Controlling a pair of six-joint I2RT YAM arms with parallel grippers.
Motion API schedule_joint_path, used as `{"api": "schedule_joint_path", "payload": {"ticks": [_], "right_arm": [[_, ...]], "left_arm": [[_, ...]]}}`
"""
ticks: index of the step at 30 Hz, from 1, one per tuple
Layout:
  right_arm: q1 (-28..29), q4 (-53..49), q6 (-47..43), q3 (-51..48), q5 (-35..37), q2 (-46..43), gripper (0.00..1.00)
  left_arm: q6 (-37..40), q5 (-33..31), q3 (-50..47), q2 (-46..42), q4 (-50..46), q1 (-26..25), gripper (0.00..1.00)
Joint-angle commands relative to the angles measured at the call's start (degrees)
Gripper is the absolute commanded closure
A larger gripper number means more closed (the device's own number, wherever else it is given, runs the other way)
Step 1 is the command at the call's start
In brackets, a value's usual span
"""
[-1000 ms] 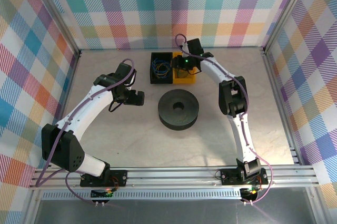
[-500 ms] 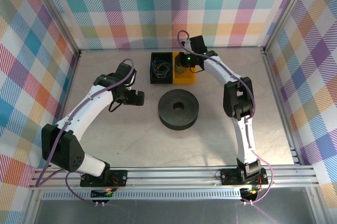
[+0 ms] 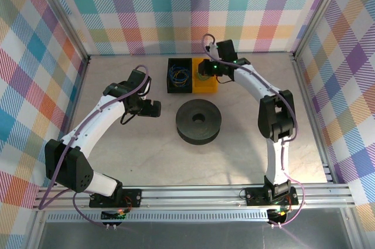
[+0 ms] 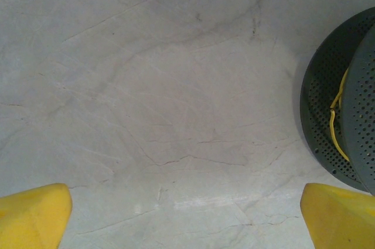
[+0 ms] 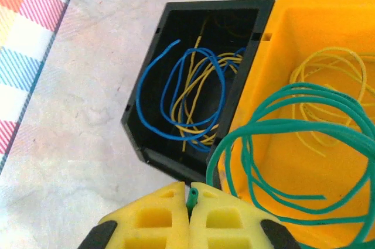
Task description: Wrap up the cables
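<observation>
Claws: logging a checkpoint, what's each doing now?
Left claw: open, empty.
Right claw: shut on the teal cable.

Black spool (image 3: pixel 187 127) (perforated), black bin (image 3: pixel 179 90) — yellow bin (image 3: pixel 205 89) adjoining

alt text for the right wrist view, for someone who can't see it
The right claw is shut on the end of a teal-green cable whose loops hang over a yellow bin. To the left of that bin, a black bin holds tangled blue cables, on a pale marbled table.
</observation>
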Motion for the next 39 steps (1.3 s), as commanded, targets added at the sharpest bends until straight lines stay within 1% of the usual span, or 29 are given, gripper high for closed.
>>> {"api": "schedule_joint_path", "payload": {"ticks": [1, 4, 8, 11, 13, 16, 19, 22, 25, 27, 28, 31, 34, 39], "right_arm": [[0.23, 1.26, -2.91, -2.4, -4.47, -6.08, 1.0], [0.13, 0.54, -3.53, -5.69, -9.8, -10.55, 1.0], [-0.39, 1.28, -1.96, -10.95, -20.93, -17.07, 1.0], [-0.57, 3.82, 2.45, -15.09, -28.43, -21.47, 1.0], [-0.58, 6.19, 6.34, -18.01, -31.11, -24.51, 1.0], [-0.66, 10.75, 12.6, -22.85, -32.42, -28.69, 1.0], [-0.77, 16.77, 19.29, -27.58, -33.09, -32.17, 1.0], [-0.75, 20.5, 23.64, -30.62, -33.23, -34.17, 1.0], [-0.75, 23.94, 27.38, -32.75, -33.36, -35.26, 1.0], [-0.77, 26.83, 30.11, -33.79, -33.76, -35.4, 1.0], [-0.71, 27.79, 31.24, -34.18, -33.86, -35.4, 1.0], [-0.75, 29.51, 33.1, -34.51, -34.02, -35.31, 1.0], [-0.75, 30.78, 34.44, -34.47, -34.3, -35.22, 1.0], [-0.75, 31.9, 35.67, -33.8, -34.67, -35.46, 1.0]], "left_arm": [[-0.06, 3.14, 0.33, -0.37, 2.68, -0.55, 0.0], [-1.09, 7.24, 0.89, -0.19, 6.07, -0.55, 0.0], [-2.63, 16.74, 1.03, -0.18, 13.74, -0.46, 0.0], [-4.52, 23.34, -1.44, -1.31, 22.21, -0.46, 0.0], [-6.28, 25.86, -4.56, -2.92, 28.61, -0.46, 0.0], [-8.79, 29.9, -9.54, -5.93, 39.09, -0.28, 0.02], [-10.74, 33.93, -12.69, -7.92, 46.26, -0.11, 0.11], [-11.88, 37.25, -15.04, -9.43, 52.61, -0.02, 0.21], [-11.67, 40.49, -16.15, -10.44, 56.73, -0.05, 0.34], [-10.86, 42.26, -16.17, -10.74, 57.67, -0.1, 0.46], [-10.41, 42.82, -16.09, -10.82, 57.76, -0.06, 0.5], [-9.64, 44.49, -16.42, -10.98, 58.47, -0.11, 0.57], [-9.9, 45.52, -16.92, -10.61, 59.78, -0.11, 0.57], [-9.92, 45.37, -17.35, -9.1, 59.6, -0.11, 0.57]]}}
